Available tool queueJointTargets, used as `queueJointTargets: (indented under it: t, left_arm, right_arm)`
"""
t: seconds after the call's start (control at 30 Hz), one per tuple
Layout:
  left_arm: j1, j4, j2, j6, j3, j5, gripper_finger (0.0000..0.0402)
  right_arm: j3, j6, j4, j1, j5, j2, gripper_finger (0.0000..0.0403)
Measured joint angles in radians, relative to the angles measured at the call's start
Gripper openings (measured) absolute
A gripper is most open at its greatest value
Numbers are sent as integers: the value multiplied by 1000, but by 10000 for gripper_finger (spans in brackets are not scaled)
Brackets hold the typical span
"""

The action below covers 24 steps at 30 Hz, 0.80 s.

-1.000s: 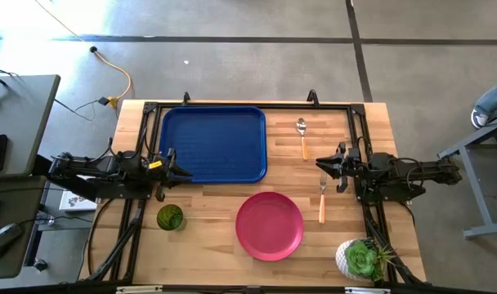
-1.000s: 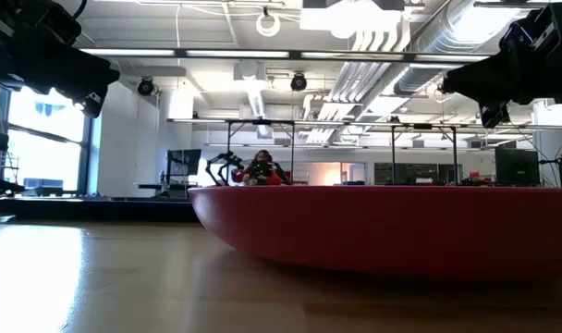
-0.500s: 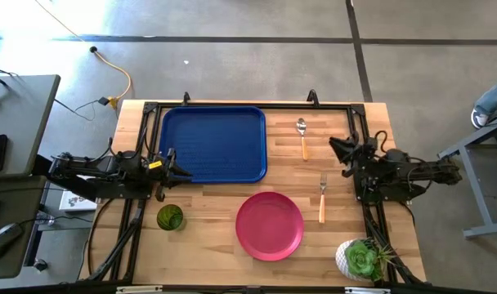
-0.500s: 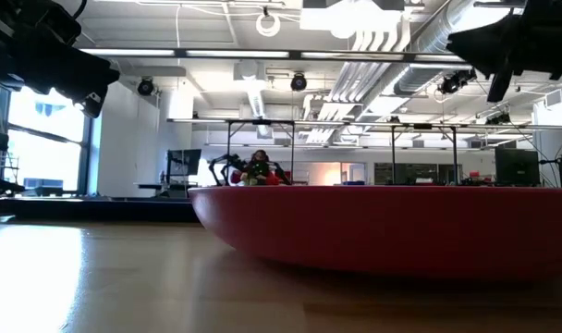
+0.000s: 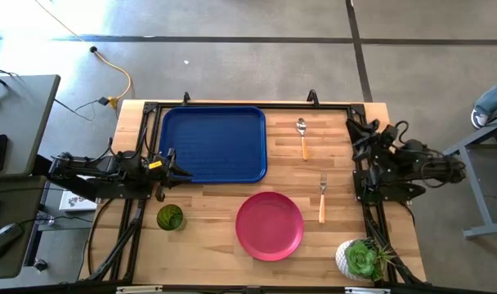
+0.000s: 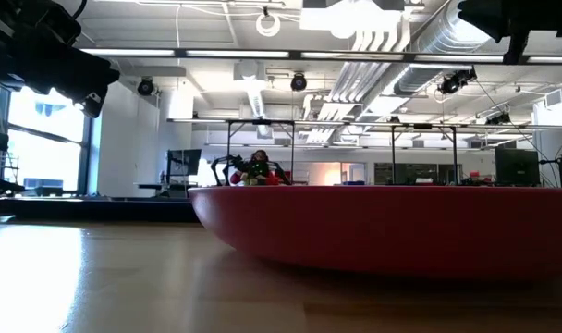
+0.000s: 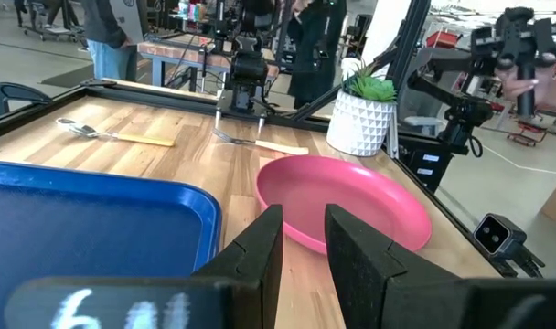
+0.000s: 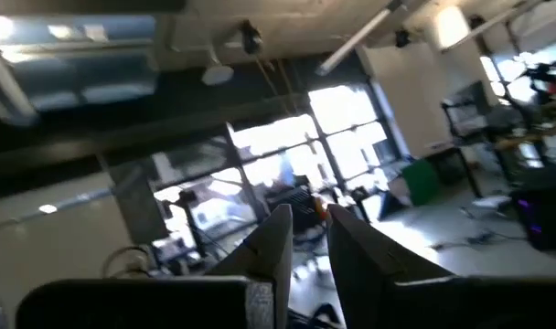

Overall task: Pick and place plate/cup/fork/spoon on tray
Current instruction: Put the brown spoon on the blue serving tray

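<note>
Plate [image 5: 270, 226] nearest, bare table. Cup [image 5: 170, 217] left of plate, fork [image 5: 321, 198] just right, both apart. Tray [image 5: 213, 144] beyond plate; spoon [image 5: 302, 136] right of tray. Left gripper [image 5: 172, 168] at tray's near-left edge, narrow gap, holding nothing. Right gripper [image 5: 354, 131] far right of plate, raised, fingers nearly together, empty.

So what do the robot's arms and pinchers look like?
Both arms are dark, nearly black, built from chunky jointed pieces with black cables looping along them. The left gripper has a small yellow mark near its wrist. In the left wrist view its two fingers are flat dark slabs with squared tips. The right gripper looks the same: dark and two-fingered.
</note>
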Motion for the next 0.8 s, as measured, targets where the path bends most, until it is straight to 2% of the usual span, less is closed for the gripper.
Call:
queueJointTargets:
  t: [0.17,0.33,0.57,0.8]
  left_arm:
    - [0,0,0,0,0,0,76]
    - [0,0,0,0,0,0,76]
    - [0,0,0,0,0,0,76]
    - [0,0,0,0,0,0,76]
  right_arm:
    - [177,109,-307,0,188,111,63]
    - [315,286,-549,0,266,244,63]
    - [477,531,-825,0,287,441,76]
    - [587,725,-990,-50,258,613,138]
